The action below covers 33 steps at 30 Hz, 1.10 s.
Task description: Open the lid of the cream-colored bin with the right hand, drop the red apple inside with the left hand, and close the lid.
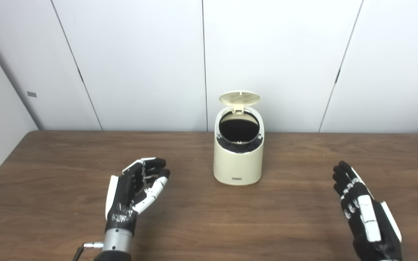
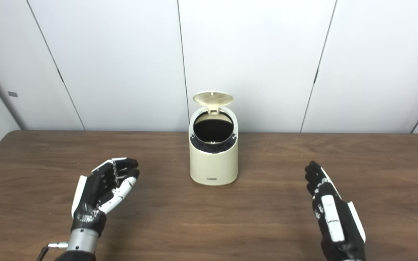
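The cream-colored bin [image 1: 237,163] stands upright on the brown table, near the back middle. Its round lid [image 1: 239,98] is swung up and open, and the dark mouth [image 1: 239,129] shows; I cannot see inside it. No red apple is in view. My left hand [image 1: 136,190] is mostly closed and empty, low over the table to the front left of the bin. My right hand [image 1: 365,214] is open and empty, fingers straight, to the front right of the bin. Neither hand touches the bin.
The wooden table [image 1: 209,224] runs across the whole view, its back edge against white wall panels [image 1: 140,61]. Its left corner [image 1: 31,135] is rounded. A thin cable [image 1: 82,250] shows by my left wrist.
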### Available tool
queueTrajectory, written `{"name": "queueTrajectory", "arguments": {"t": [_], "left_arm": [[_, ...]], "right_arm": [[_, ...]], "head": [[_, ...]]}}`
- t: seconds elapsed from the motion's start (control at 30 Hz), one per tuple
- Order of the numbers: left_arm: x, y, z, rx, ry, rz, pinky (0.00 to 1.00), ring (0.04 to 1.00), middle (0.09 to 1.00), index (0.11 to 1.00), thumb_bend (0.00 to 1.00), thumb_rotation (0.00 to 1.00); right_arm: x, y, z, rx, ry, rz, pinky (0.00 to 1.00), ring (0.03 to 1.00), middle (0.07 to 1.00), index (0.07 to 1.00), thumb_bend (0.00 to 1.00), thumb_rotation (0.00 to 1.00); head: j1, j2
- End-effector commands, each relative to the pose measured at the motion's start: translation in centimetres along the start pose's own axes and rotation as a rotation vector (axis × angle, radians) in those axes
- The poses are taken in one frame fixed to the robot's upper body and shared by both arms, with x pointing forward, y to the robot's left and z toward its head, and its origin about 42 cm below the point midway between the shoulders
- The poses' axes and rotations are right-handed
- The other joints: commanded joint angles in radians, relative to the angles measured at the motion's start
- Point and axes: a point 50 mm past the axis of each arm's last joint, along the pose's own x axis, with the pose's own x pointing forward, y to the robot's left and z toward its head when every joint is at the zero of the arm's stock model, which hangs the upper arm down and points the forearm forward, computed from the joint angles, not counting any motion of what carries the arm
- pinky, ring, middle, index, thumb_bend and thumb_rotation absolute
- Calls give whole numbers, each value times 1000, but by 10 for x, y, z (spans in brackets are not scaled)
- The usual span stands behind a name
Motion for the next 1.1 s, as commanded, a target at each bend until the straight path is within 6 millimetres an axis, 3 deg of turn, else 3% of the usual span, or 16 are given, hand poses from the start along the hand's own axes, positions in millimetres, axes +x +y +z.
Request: {"name": "queueTrajectory", "arguments": {"t": [0.0, 0.1, 0.17, 0.27, 0.4, 0.47, 0.67, 0.73, 0.8, 1.07], "left_arm": [[-1, 6, 11, 2, -51, -50, 959, 936, 955, 979, 520, 837], [-13, 12, 0, -19, -29, -92, 996, 984, 994, 998, 561, 855], [-21, 16, -8, -45, -9, -105, 1000, 997, 999, 1000, 516, 887], [-31, 23, -19, -61, 9, -124, 1000, 1000, 1000, 1000, 502, 956], [-41, 27, -35, -75, 26, -113, 1000, 1000, 1000, 1000, 521, 928], [-44, 26, -42, -67, 33, -89, 1000, 1000, 1000, 1000, 520, 920], [-46, 24, -56, -24, 16, -73, 1000, 1000, 1000, 1000, 559, 890], [-46, 23, -58, -30, 10, -70, 1000, 1000, 1000, 1000, 564, 886], [-46, 22, -59, -36, 9, -65, 1000, 1000, 1000, 1000, 557, 883], [-48, 18, -64, -30, 22, -70, 1000, 992, 989, 1000, 520, 892]], "right_arm": [[22, -1, 23, -100, -130, 38, 978, 974, 953, 915, 588, 888], [46, 3, 32, -195, -166, 67, 940, 976, 957, 905, 590, 920], [62, 11, 41, -239, -190, 94, 929, 973, 951, 894, 543, 911], [84, 26, 58, -300, -201, 125, 942, 979, 957, 888, 551, 913], [114, 51, 86, -510, -193, 164, 914, 971, 978, 900, 515, 969], [133, 62, 97, -586, -209, 181, 947, 985, 986, 902, 466, 918], [178, 78, 110, -743, -222, 235, 936, 996, 1000, 901, 476, 948], [192, 81, 112, -781, -238, 256, 914, 994, 1000, 890, 478, 903], [201, 84, 116, -805, -241, 274, 897, 995, 1000, 891, 498, 864], [224, 94, 129, -898, -302, 281, 927, 1000, 997, 898, 527, 896]], "head": [[-5, 2], [-19, 2], [-36, -1], [-55, -2], [-77, -5], [-83, -8], [-88, -17], [-91, -21], [-91, -21], [-80, -24]]}}
